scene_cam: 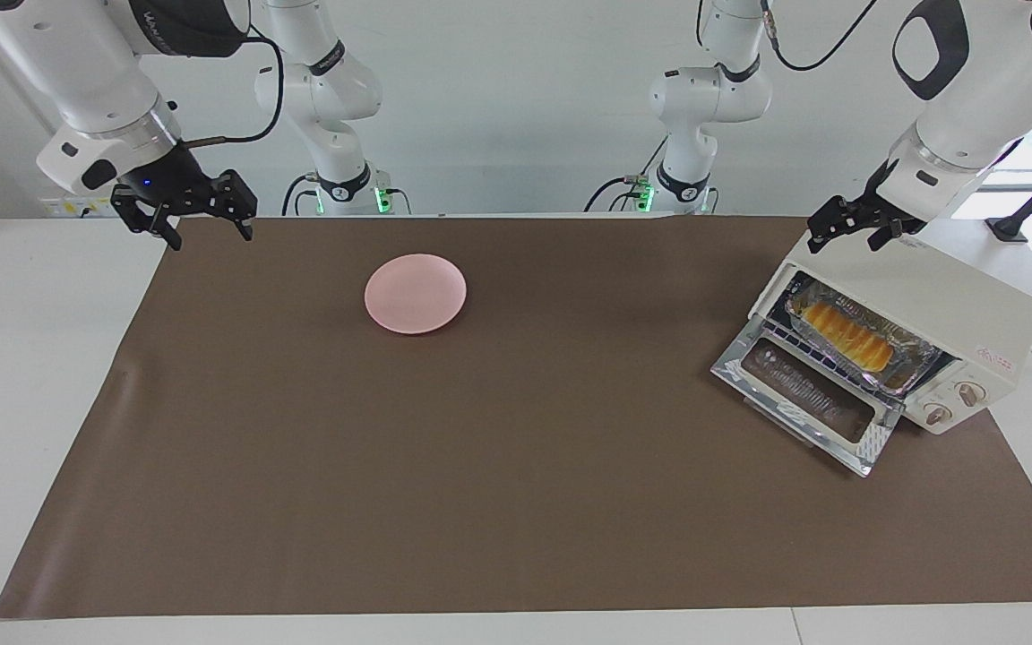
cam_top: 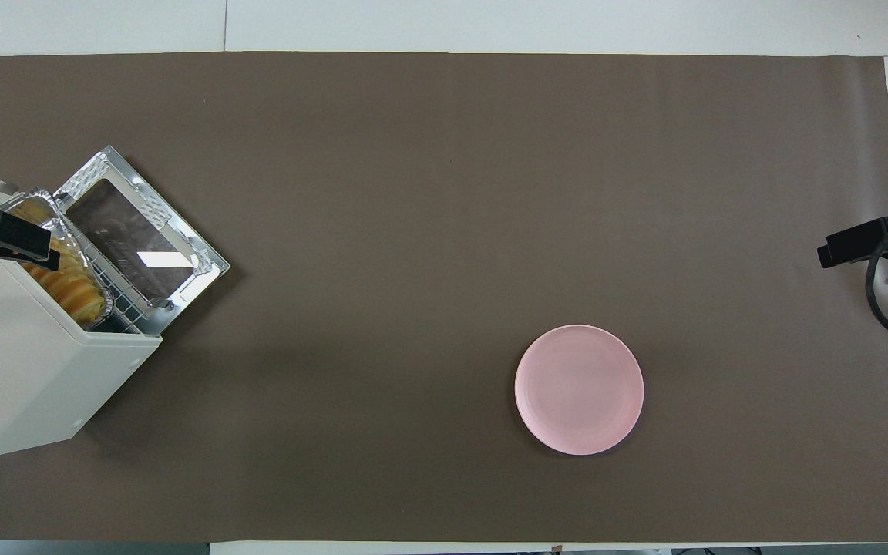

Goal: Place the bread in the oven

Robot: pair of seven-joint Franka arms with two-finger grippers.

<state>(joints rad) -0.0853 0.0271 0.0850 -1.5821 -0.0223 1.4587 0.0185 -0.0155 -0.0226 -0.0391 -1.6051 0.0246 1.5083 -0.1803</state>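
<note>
Bread [scene_cam: 848,336] lies in foil tray [scene_cam: 915,354] inside open oven [scene_cam: 946,309].

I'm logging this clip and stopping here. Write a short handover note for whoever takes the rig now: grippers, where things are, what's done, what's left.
Left gripper: open, empty, raised over the top of the toaster oven at the end nearer the robots.
Right gripper: open, empty, waiting above the brown mat's edge at the right arm's end.
Bread: lying in the foil tray on the rack inside the oven.
Oven door: dropped open.
Pink plate: bare, on the mat.
Done: bread is in the oven.
Left: possibly closing the door; nothing else shows as pending.
</note>
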